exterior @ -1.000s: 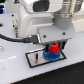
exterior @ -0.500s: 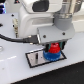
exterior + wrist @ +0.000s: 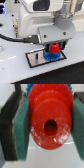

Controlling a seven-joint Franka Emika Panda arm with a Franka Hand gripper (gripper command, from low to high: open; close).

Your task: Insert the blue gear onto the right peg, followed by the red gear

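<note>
Gripper [image 3: 54, 46] clamped on red gear [image 3: 48, 119], pads at 3 and 9 o'clock. Red gear directly above blue gear [image 3: 51, 55], probably already on right peg. Keep bore centred, lower straight.

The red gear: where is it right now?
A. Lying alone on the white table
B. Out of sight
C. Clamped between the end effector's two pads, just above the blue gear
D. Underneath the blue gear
C: the wrist view shows the red gear squeezed between the end effector's pads, and the exterior view shows it directly over the blue gear on the base plate.
</note>
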